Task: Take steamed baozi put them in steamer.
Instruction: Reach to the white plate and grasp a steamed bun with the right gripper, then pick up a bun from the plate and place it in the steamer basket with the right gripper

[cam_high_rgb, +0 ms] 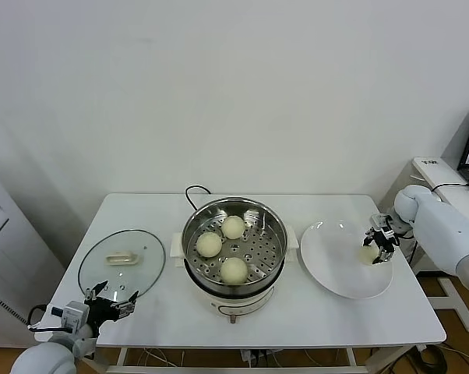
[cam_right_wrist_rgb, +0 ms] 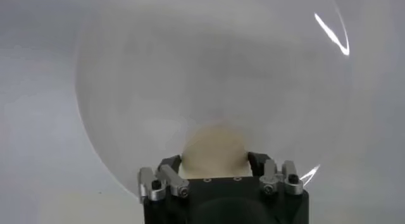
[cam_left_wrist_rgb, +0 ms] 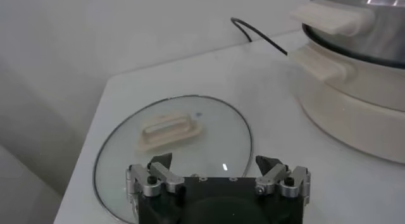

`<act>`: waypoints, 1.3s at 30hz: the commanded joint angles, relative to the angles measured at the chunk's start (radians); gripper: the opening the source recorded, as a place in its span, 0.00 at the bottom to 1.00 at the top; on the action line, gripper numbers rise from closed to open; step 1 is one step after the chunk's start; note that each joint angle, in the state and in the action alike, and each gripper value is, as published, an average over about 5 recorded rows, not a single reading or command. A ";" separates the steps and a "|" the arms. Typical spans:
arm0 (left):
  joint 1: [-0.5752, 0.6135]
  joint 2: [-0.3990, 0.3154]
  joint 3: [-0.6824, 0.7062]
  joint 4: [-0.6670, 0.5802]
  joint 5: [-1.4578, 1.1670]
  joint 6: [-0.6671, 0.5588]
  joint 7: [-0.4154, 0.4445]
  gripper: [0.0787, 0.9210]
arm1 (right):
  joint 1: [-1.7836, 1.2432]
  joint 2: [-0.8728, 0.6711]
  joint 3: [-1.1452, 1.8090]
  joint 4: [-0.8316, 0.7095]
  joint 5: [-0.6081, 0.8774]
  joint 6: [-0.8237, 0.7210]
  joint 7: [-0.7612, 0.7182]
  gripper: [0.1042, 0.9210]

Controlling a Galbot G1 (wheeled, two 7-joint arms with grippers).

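Observation:
The steamer (cam_high_rgb: pixel 275 234) stands mid-table with three baozi on its perforated tray: one at the back (cam_high_rgb: pixel 233 227), one on the left (cam_high_rgb: pixel 209 244), one at the front (cam_high_rgb: pixel 234 269). The fourth baozi (cam_high_rgb: pixel 368 254) is over the right side of the white plate (cam_high_rgb: pixel 336 261). My right gripper (cam_high_rgb: pixel 379 241) is closing on this baozi; in the right wrist view the bun (cam_right_wrist_rgb: pixel 214 150) fills the gap between the fingertips (cam_right_wrist_rgb: pixel 169 163). My left gripper (cam_high_rgb: pixel 110 300) is open and empty at the table's front left.
A round glass lid (cam_high_rgb: pixel 121 261) with a cream handle lies left of the steamer, just beyond my left gripper (cam_left_wrist_rgb: pixel 215 163); it shows in the left wrist view (cam_left_wrist_rgb: pixel 171 130). The steamer's black cord (cam_high_rgb: pixel 194 191) runs behind it. A laptop sits at the far right edge.

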 commanded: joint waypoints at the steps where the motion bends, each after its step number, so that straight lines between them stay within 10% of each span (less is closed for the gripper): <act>1: -0.001 0.001 0.003 0.000 -0.001 -0.001 -0.001 0.88 | -0.013 0.004 0.029 -0.016 0.011 -0.016 0.005 0.49; 19: 0.011 0.002 -0.006 -0.014 0.002 0.012 -0.008 0.88 | 0.637 -0.235 -0.805 0.608 0.822 -0.423 -0.022 0.37; 39: 0.000 -0.002 0.003 -0.006 0.013 0.011 -0.008 0.88 | 0.967 -0.001 -1.054 0.902 1.270 -0.750 0.189 0.37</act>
